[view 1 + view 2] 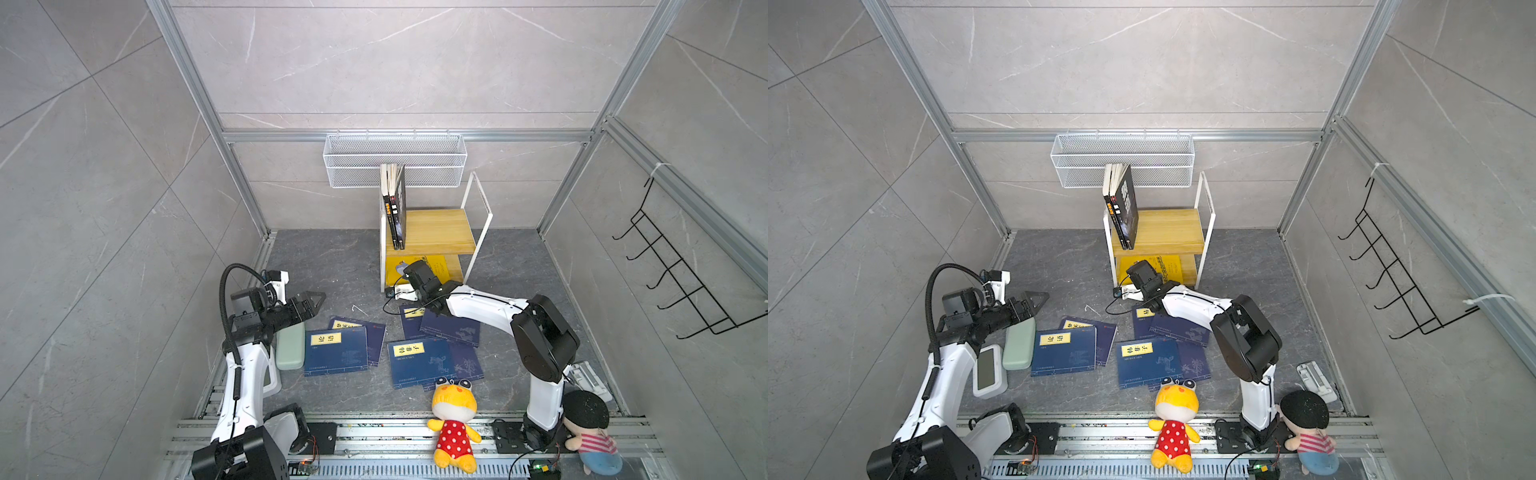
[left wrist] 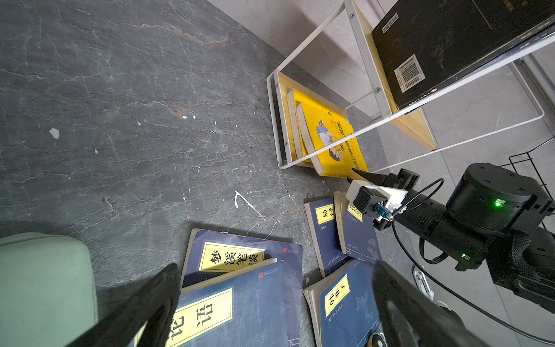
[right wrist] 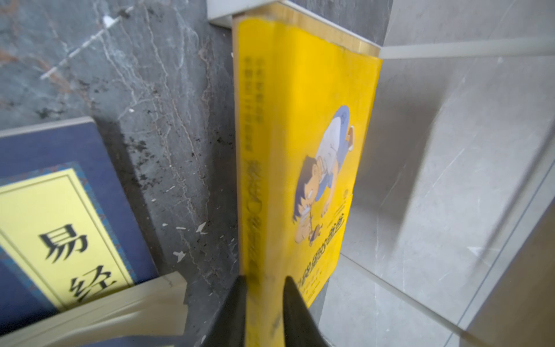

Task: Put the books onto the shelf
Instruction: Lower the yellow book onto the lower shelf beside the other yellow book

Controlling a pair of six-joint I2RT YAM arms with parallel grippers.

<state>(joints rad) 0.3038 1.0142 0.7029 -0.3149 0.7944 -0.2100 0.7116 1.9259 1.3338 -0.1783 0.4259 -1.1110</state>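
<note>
The shelf (image 1: 440,232) (image 1: 1167,230) stands at the back of the floor. Two black books (image 1: 397,208) (image 2: 450,51) lean upright on its top board. The yellow book (image 1: 428,266) (image 3: 300,135) with the cartoon boy sits tilted on the lower board, partly sticking out at the front. My right gripper (image 3: 264,278) (image 2: 365,175) is shut on its near edge by the spine. Several navy books (image 1: 336,349) (image 1: 419,361) (image 2: 240,300) lie overlapping on the floor. My left gripper (image 1: 313,301) (image 2: 274,266) hovers open above the left pile and holds nothing.
A pale green case (image 1: 291,345) and a white device (image 1: 990,370) lie by the left arm. A frog plush (image 1: 453,419) and a boy plush (image 1: 590,424) sit at the front rail. White wire basket (image 1: 395,160) on the back wall, black hook rack (image 1: 673,274) on the right wall.
</note>
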